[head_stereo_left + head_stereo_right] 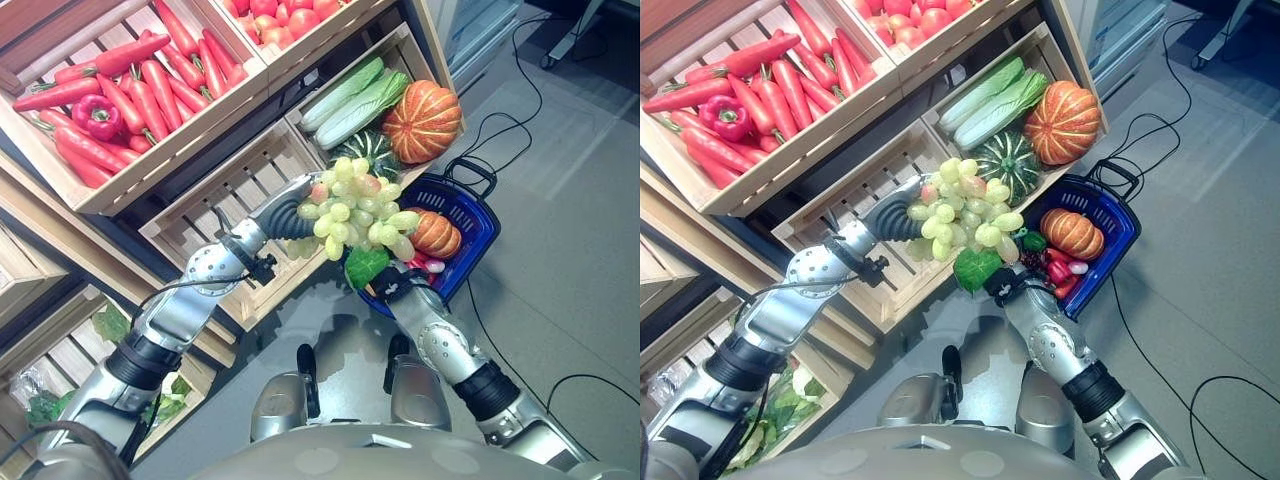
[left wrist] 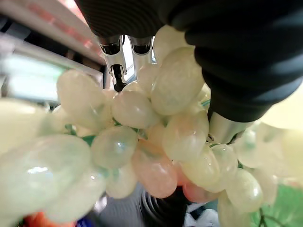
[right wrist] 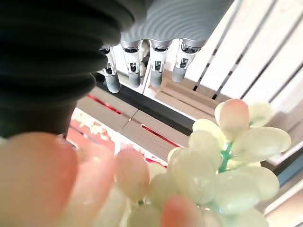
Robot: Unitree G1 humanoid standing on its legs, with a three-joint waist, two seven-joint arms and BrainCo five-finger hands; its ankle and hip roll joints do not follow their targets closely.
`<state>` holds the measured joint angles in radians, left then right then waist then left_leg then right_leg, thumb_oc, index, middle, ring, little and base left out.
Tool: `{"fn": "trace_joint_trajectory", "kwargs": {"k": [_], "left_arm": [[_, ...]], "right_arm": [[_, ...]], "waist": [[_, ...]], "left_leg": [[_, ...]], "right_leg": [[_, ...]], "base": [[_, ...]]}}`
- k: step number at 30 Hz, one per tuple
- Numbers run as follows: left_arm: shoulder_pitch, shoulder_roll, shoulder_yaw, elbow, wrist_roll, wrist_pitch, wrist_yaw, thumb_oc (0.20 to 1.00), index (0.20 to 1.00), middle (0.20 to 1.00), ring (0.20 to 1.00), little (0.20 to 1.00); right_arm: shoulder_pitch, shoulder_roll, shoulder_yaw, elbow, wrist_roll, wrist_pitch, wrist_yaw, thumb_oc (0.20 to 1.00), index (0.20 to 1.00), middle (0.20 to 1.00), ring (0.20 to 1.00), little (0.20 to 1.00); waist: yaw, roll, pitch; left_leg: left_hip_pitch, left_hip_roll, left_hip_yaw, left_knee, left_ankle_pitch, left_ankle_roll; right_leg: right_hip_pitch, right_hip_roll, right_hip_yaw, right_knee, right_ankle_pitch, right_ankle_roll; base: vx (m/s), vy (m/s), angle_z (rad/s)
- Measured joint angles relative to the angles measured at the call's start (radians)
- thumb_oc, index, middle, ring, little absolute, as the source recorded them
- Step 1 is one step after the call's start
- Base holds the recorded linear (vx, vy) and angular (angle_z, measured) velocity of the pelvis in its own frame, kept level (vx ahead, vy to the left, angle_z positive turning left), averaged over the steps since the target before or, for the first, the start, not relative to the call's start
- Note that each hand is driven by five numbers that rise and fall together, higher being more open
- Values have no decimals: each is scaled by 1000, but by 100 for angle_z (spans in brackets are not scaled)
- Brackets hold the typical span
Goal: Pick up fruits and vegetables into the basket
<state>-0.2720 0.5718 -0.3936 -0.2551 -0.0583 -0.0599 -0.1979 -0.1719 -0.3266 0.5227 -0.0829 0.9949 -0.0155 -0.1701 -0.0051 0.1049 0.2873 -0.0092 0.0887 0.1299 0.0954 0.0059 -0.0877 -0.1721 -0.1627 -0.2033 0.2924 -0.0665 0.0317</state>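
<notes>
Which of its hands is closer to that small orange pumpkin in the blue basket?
The right hand: it is at the blue basket rim, just below the small pumpkin. The left hand is further off, on the far side of the green grapes it holds.

Both arms are built of silver-grey shells, and a black ribbed ring is seen on each forearm, well behind the hand. The left arm (image 1: 185, 305) is rounded at the joint behind the wrist, where a small black fitting is mounted. The right arm (image 1: 445, 345) is shaped alike. The left hand (image 2: 236, 56) is wrapped in a dark ribbed cover. The same cover is worn on the right hand (image 3: 47, 56) (matt, closely grooved), with silver, darker-tipped fingers (image 3: 156, 61) set in a row beside it.
</notes>
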Motion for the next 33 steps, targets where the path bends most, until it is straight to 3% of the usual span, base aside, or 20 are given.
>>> {"fn": "trace_joint_trajectory", "kwargs": {"k": [6,15,20,24,33], "left_arm": [[43,-28,18,-2,-118,100,-53,200,200,200,200,200],[57,-53,43,-2,-160,154,-104,200,200,200,200,200],[72,-56,46,-3,-285,282,-200,200,200,200,200,200],[75,-64,45,-3,-315,342,-225,200,200,200,200,200],[68,-65,43,-2,-315,389,-264,200,200,200,200,200]], "right_arm": [[-7,-26,-17,-9,-206,39,4,1000,1000,1000,1000,1000],[-39,-60,-52,-93,-462,49,-46,1000,1000,1000,1000,1000],[-41,-102,-57,-100,-607,66,-56,1000,1000,1000,1000,1000],[-44,-120,-56,-113,-651,84,-45,1000,1000,1000,1000,1000],[-135,-175,-50,-113,-745,146,38,1000,1000,1000,1000,1000]], "waist": [[0,0,0],[-2,0,1],[-6,0,4],[-16,1,18],[-26,7,62]], "left_leg": [[-4,0,2,-2,0,0],[-3,-1,6,-14,0,1],[-3,-2,12,-22,-1,2],[1,-2,17,-28,-1,2],[5,-1,28,-34,-1,2]], "right_leg": [[-6,1,2,-2,0,0],[-6,3,3,-13,3,4],[-13,4,7,-16,3,5],[-13,5,11,-21,3,5],[-14,11,23,-28,6,8]], "base": [[0,0,0],[-3,2,0],[-10,20,-2],[-13,30,-4],[-6,4,-3]]}}
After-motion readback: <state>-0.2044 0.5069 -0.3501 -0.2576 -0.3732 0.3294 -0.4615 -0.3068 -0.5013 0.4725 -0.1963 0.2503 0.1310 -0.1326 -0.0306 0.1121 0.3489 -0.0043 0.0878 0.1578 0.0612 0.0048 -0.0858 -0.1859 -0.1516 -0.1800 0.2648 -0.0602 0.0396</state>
